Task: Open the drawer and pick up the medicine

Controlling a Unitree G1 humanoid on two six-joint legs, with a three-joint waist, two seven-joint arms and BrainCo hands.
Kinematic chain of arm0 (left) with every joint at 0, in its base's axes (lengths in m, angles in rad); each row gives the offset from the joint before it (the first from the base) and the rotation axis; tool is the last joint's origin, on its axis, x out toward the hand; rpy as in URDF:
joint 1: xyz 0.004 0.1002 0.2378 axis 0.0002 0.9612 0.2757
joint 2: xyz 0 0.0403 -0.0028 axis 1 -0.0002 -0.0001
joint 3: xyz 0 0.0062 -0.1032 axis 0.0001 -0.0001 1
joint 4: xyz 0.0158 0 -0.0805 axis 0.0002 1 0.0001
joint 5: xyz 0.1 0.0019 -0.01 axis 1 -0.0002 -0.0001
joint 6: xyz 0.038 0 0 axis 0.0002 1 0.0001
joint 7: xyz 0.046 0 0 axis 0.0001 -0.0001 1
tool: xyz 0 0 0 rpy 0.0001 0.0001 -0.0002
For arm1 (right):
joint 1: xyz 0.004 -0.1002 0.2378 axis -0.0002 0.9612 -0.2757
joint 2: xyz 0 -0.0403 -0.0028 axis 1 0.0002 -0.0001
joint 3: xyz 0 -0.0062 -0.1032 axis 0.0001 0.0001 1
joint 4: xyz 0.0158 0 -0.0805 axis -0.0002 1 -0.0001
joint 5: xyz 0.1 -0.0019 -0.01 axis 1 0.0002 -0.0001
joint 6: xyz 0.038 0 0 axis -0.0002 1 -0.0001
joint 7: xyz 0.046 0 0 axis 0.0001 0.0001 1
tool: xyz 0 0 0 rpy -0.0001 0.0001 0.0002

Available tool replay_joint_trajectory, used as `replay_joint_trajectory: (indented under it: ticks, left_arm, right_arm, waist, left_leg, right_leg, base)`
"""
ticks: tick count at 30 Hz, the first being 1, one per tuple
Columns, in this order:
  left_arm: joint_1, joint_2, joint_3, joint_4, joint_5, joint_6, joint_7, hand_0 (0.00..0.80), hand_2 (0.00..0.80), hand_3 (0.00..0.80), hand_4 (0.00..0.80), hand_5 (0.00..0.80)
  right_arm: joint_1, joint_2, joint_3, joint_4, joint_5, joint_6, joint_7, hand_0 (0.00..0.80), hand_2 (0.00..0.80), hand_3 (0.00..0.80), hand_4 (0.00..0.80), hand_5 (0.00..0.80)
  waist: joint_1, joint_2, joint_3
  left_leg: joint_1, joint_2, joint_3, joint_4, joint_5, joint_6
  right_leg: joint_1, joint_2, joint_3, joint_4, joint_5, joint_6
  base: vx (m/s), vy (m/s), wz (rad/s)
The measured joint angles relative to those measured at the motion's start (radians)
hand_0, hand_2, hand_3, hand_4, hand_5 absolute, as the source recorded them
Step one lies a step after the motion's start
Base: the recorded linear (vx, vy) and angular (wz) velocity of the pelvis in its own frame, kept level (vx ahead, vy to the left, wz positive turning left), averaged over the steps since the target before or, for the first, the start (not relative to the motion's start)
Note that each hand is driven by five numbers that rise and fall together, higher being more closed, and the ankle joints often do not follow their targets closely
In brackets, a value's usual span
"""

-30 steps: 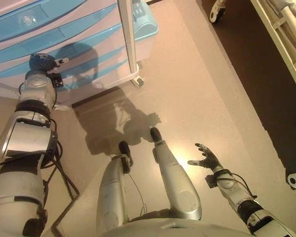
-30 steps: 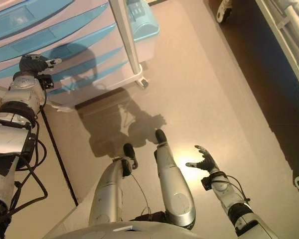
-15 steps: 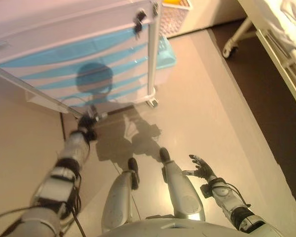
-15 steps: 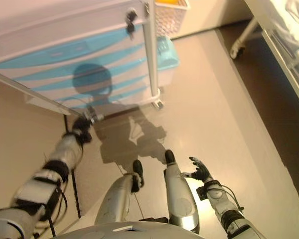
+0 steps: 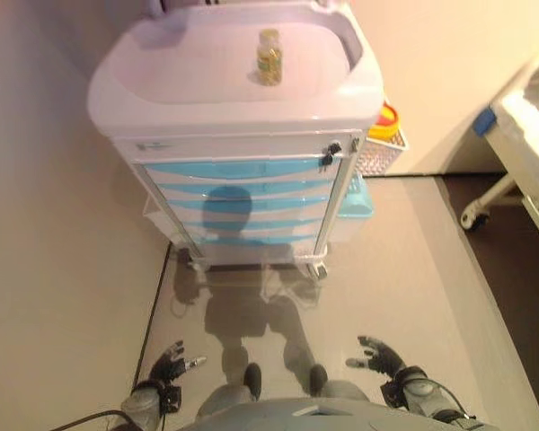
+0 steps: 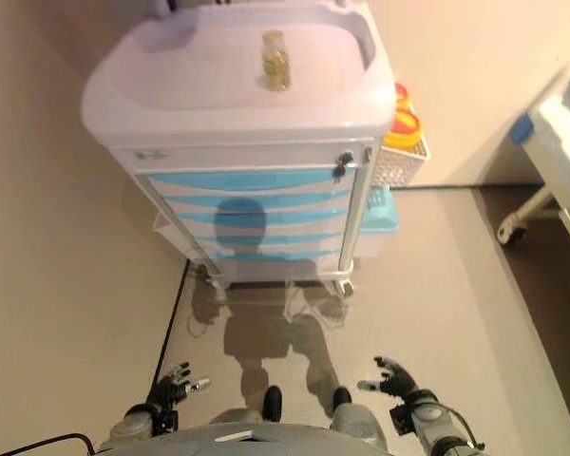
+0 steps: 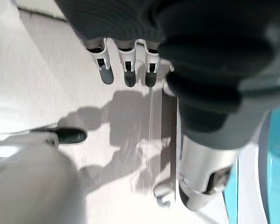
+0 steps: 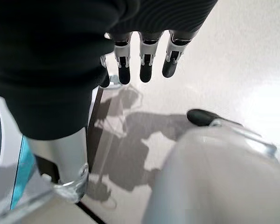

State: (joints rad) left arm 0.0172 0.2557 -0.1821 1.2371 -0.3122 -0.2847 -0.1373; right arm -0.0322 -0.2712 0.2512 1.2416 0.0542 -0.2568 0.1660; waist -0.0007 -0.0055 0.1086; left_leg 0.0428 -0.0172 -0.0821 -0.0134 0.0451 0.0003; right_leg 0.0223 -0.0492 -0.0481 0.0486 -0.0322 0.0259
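Left eye view: left hand point(image 5: 168, 369) has dropped away from cart point(image 5: 242, 206).

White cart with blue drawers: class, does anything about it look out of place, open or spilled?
Nothing stands out. The white cart has all its blue drawers shut, and a small yellowish bottle stands upright on its top.

Warm bright light, glare on floor point(image 5: 413, 296), wrist views blurred up close
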Motion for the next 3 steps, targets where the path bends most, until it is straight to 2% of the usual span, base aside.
replay_joint_trajectory:
  ticks: [3]
  left_arm:
    - [0.0,-0.009,-0.015,0.01,0.0,0.0,-0.029,0.0,0.0,0.0,0.0,0.0]
  right_arm:
    - [0.001,0.015,0.0,0.012,-0.001,0.013,0.016,0.0,0.0,0.0,0.0,0.0]
  waist:
    - [0.0,-0.011,-0.02]
  left_leg:
    - [0.007,0.007,-0.007,-0.017,0.01,-0.005]
  right_leg:
    - [0.021,0.004,-0.022,-0.02,0.003,-0.004]
  base:
    - [-0.071,-0.04,0.23]
